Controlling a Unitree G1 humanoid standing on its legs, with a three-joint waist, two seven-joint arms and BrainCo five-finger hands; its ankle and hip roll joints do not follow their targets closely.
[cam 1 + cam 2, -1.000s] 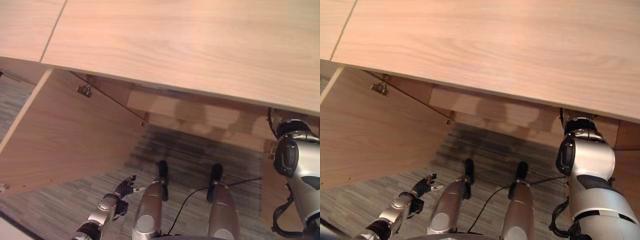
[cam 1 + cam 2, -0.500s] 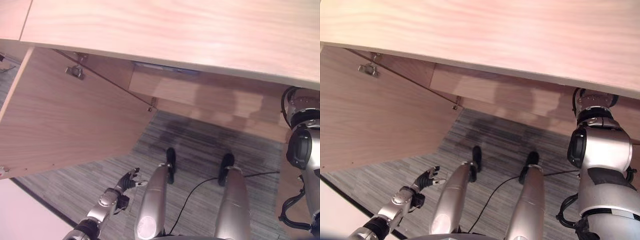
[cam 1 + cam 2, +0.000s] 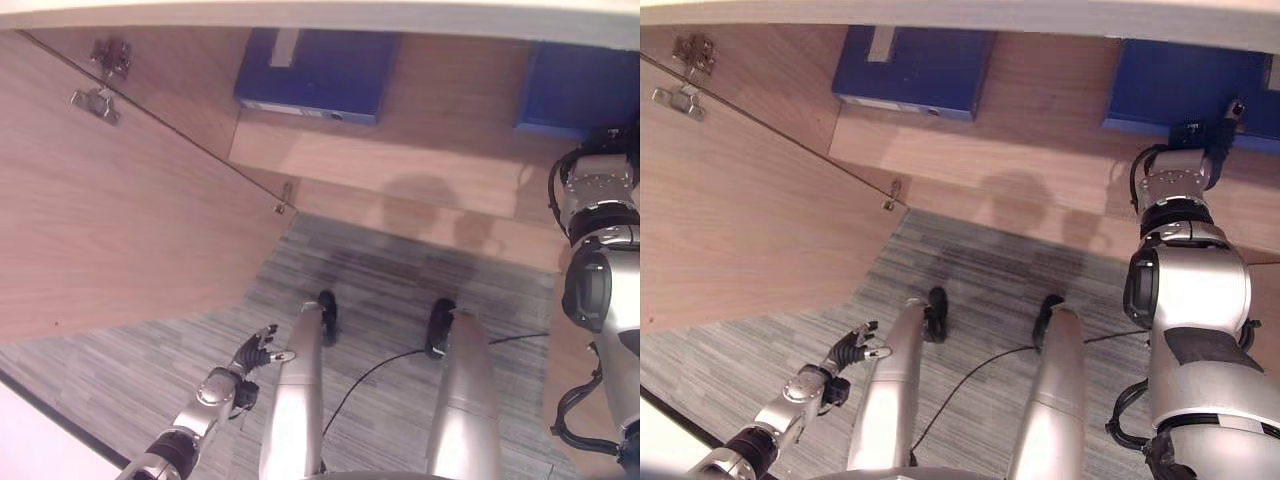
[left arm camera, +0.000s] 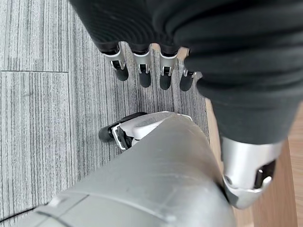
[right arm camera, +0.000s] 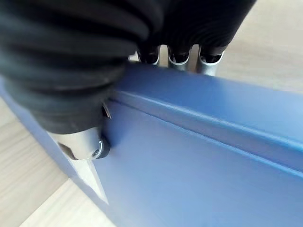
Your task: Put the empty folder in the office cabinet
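Note:
Inside the open cabinet a blue folder (image 3: 1170, 80) stands at the right on the wooden shelf (image 3: 1040, 150). My right hand (image 3: 1196, 133) is raised to it. In the right wrist view the fingers (image 5: 180, 59) go behind the folder (image 5: 199, 165) and the thumb (image 5: 90, 146) presses its front, so the hand is shut on it. A second blue folder (image 3: 310, 70) lies on the same shelf at the left. My left hand (image 3: 253, 353) hangs low over the carpet, open and empty, its fingers (image 4: 142, 75) relaxed.
The cabinet's wooden door (image 3: 120, 220) stands open at the left, with a metal hinge (image 3: 95, 100) near its top. The cabinet's top edge (image 3: 320, 12) runs across above. Grey striped carpet (image 3: 130, 360) covers the floor below.
The camera has shifted, so the cabinet's inside and both blue folders now show under the top panel. My right arm reaches lower. The left hand still hangs low.

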